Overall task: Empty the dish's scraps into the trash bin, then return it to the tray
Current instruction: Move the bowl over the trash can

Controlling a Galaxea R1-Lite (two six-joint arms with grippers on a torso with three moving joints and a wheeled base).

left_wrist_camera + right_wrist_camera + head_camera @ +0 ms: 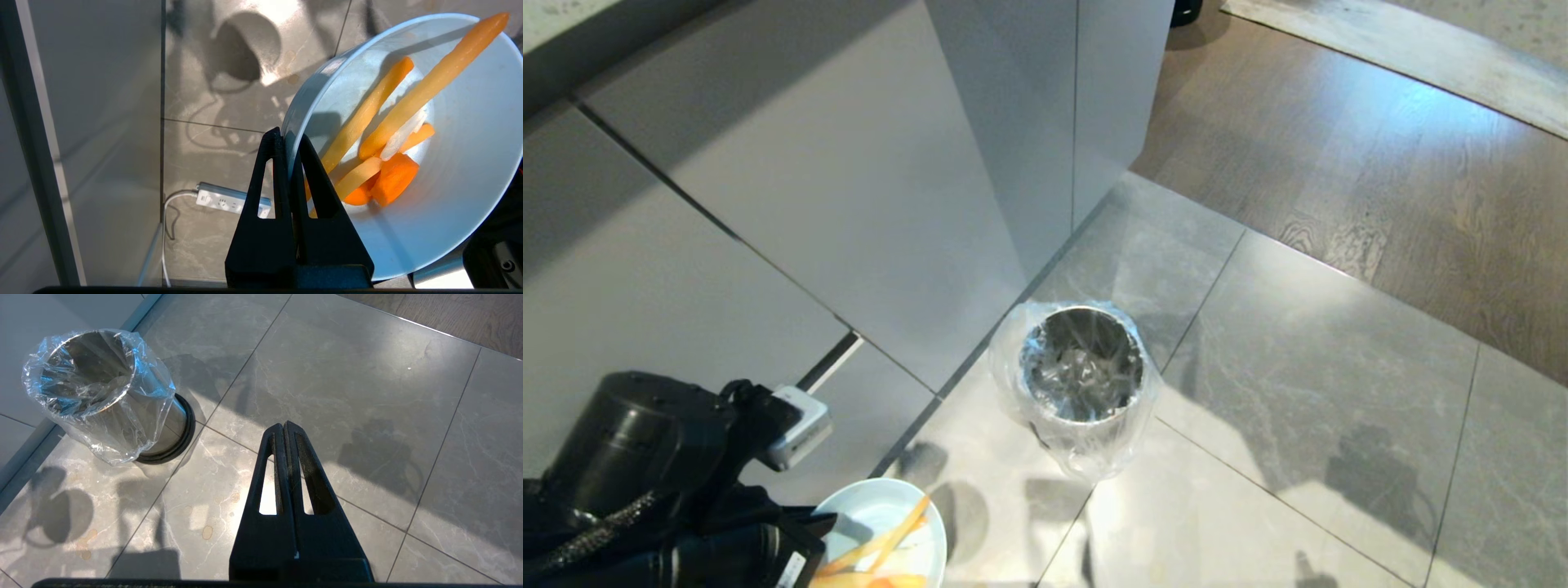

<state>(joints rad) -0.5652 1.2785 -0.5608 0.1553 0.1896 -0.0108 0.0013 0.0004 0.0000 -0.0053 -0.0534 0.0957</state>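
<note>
The left gripper (289, 143) is clamped on the rim of the dish (449, 212), held above the tiled floor (1298, 392) with the scraps (384, 134) inside; the trash bin (1083, 367) stands nearby beside the cabinet (849, 180); the right gripper (284, 428) hangs pressed together over the floor

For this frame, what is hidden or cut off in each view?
- Head view: the dish is cut off by the bottom edge and partly hidden by the left arm.
- Every view: the tray is out of frame.
- Head view: the trash bin bottom is masked by crinkled liner.
- Left wrist view: the dish's rim runs off-frame.
</note>
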